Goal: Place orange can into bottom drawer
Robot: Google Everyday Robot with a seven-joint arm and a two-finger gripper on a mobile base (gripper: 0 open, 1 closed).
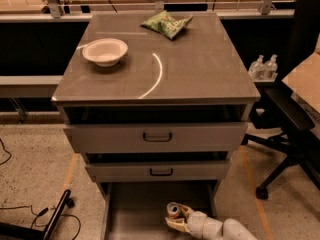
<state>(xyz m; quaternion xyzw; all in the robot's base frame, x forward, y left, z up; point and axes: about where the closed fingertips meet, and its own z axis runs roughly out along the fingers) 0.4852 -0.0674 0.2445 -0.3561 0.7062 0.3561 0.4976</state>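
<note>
The bottom drawer (135, 214) is pulled out below the two closed grey drawer fronts, its flat floor showing. The orange can (173, 210) is upright inside it, near the right half of the floor, its silver top showing. My gripper (176, 219) reaches in from the lower right on a pale arm, and its fingers wrap around the can. The can's base is hidden by the fingers, so I cannot tell if it rests on the floor.
On the cabinet top (200, 64) stand a white bowl (104, 51) at the left and a green snack bag (166, 23) at the back. A black office chair (292, 119) stands to the right. A black stand leg (52, 219) and cables lie on the floor at left.
</note>
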